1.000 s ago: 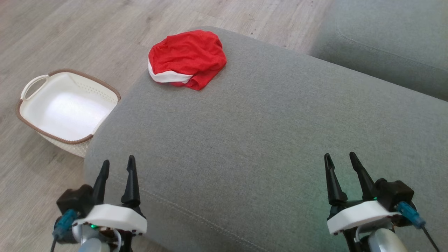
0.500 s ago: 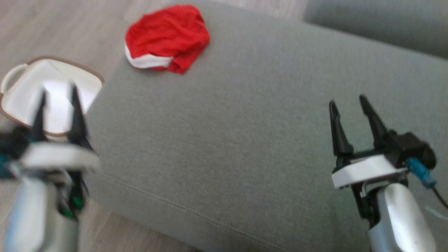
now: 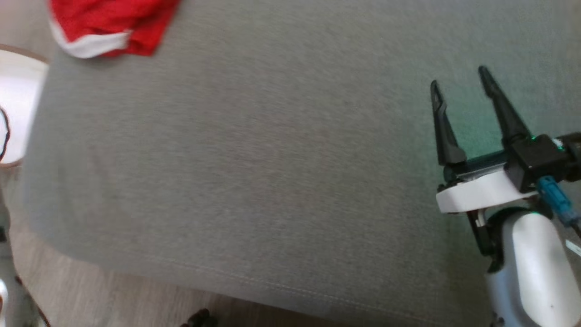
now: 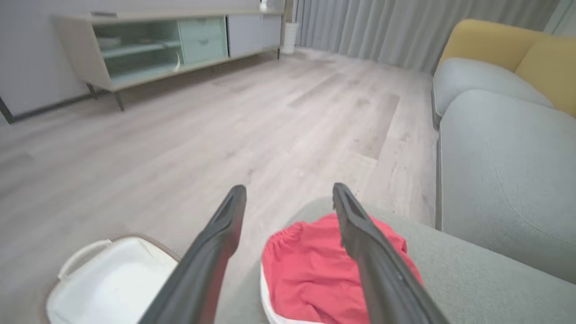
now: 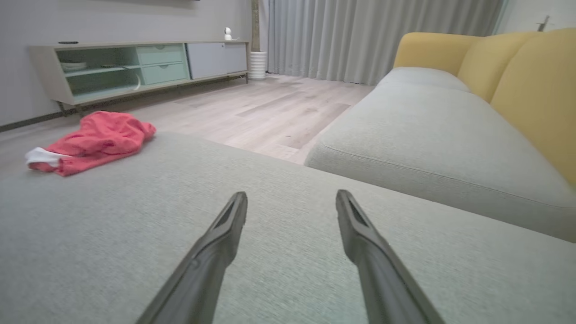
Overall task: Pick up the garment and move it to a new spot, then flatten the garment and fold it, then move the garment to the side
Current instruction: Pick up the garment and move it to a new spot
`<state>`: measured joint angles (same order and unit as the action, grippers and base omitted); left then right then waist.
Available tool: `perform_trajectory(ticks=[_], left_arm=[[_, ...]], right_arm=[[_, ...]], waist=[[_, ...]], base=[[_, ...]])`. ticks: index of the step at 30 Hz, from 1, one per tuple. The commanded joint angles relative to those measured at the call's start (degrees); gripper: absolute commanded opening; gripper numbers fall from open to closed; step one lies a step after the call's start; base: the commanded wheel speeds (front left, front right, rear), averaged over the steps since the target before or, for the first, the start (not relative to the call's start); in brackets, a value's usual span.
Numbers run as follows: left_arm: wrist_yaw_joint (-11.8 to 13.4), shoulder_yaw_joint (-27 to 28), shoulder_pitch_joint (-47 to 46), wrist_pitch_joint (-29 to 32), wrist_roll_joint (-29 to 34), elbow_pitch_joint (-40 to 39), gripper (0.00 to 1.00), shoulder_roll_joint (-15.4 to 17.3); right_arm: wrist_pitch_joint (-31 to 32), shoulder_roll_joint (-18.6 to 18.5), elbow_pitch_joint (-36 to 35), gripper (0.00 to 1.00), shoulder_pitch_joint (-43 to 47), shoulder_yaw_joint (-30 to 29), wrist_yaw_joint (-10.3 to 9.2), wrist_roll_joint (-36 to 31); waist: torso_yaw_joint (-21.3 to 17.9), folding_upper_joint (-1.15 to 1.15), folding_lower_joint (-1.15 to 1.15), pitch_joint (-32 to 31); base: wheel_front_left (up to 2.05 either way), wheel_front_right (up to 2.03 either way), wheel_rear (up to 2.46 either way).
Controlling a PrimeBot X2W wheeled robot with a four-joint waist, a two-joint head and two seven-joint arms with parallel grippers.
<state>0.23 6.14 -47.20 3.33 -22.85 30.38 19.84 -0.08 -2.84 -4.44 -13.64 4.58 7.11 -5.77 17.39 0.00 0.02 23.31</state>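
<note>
The garment [image 3: 109, 25] is a crumpled red piece with a white band, lying at the far left corner of the grey cushion [image 3: 254, 172]. Through the left wrist view it [image 4: 310, 274] lies just beyond and below my left gripper [image 4: 289, 194], whose two fingers stand apart with nothing between them. My right gripper [image 3: 459, 78] hovers open over the right part of the cushion, far from the garment [image 5: 92, 141]. Its fingers [image 5: 227, 229] frame bare grey fabric in the right wrist view.
A white basket [image 4: 108, 283] with a brown rim stands on the wooden floor left of the cushion, also at the head view's left edge [image 3: 16, 100]. A second grey seat [image 5: 427, 130] with yellow backrests [image 5: 531, 90] lies to the right. A low TV cabinet [image 5: 135, 67] lines the far wall.
The head camera has tilted down and to the right, so garment and basket slid to the upper left. The left gripper left the head view. The right gripper rose higher in it.
</note>
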Motion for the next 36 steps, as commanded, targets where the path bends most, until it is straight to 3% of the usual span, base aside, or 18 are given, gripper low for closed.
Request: perform_trajectory(ticks=[1, 10, 19, 20, 21, 23, 36], left_arm=[[0.4, 2.1, -2.4, 1.2, -1.3, 1.1, 1.0, 2.7], [-2.8, -0.9, -9.0, 0.0, -2.0, 14.2, 1.0, 0.2], [-4.2, -4.5, -14.7, -0.1, -0.2, 24.0, 1.0, 0.6], [-4.4, -4.7, -14.9, 0.3, -0.2, 24.9, 0.8, 0.8], [-4.4, -4.7, -15.2, 0.5, -0.3, 25.7, 0.4, 0.9], [-4.4, -4.9, -15.6, 0.8, -0.4, 27.0, 0.0, 1.2], [-4.8, -5.6, -17.3, -1.7, -0.6, 30.8, 0.0, 2.2]], right_arm=[[0.8, -0.1, -3.8, 1.0, -0.6, 1.4, 0.37, -1.0], [3.3, -1.2, -12.5, 1.0, 0.3, -0.3, 0.37, -2.5], [3.2, -1.2, -16.2, 1.0, 0.7, 0.0, 0.37, -3.2], [3.1, -1.2, -16.3, 1.0, 0.7, -0.1, 0.37, -3.2], [3.0, -1.2, -16.3, 1.0, 0.7, -0.2, 0.37, -3.2], [2.9, -1.1, -16.2, 1.0, 0.7, -0.3, 0.37, -3.1], [1.0, -0.5, -14.1, 1.0, 0.0, -0.9, 0.37, -2.1]], waist=[[-4.9, 0.0, -0.02, 5.4], [-7.1, 0.0, -0.02, 12.0], [-8.2, 0.0, -0.02, 14.3], [-8.3, 0.0, -0.02, 14.3], [-8.4, 0.0, -0.02, 14.3], [-8.6, 0.0, -0.02, 14.3], [-8.9, 0.0, -0.02, 12.1]], base=[[0.0, 0.0, 0.0], [0.0, 0.0, 0.0], [0.0, 0.0, 0.0], [0.0, 0.0, 0.0], [0.0, 0.0, 0.0], [0.0, 0.0, 0.0], [0.0, 0.0, 0.0]])
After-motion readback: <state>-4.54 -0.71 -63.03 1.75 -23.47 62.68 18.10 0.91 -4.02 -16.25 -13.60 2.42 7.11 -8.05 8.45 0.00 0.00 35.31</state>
